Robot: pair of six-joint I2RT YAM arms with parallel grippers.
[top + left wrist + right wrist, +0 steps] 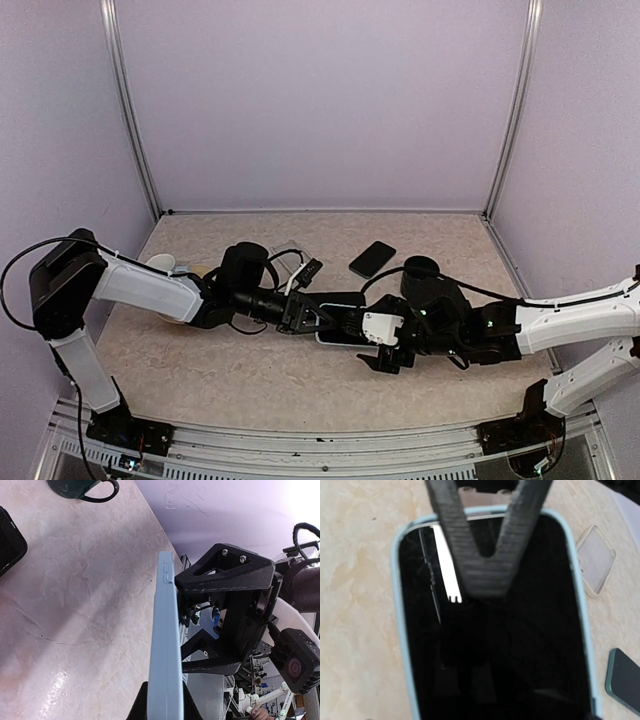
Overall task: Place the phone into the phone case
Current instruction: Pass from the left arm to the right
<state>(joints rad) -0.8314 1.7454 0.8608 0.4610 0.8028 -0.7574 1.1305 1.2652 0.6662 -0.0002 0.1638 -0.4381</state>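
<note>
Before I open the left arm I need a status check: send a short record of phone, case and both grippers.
phone: screen up, blue rim around the three sides in view
case: light blue, held by one end
left gripper: shut on case
right gripper: open, at the phone's other end, contact unclear
nearby: second phone, clear case

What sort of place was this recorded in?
Probably a lab robot cell: plain lilac walls, aluminium frame posts at the corners, and a marble-patterned tabletop with robot arms bolted at its near edge.
</note>
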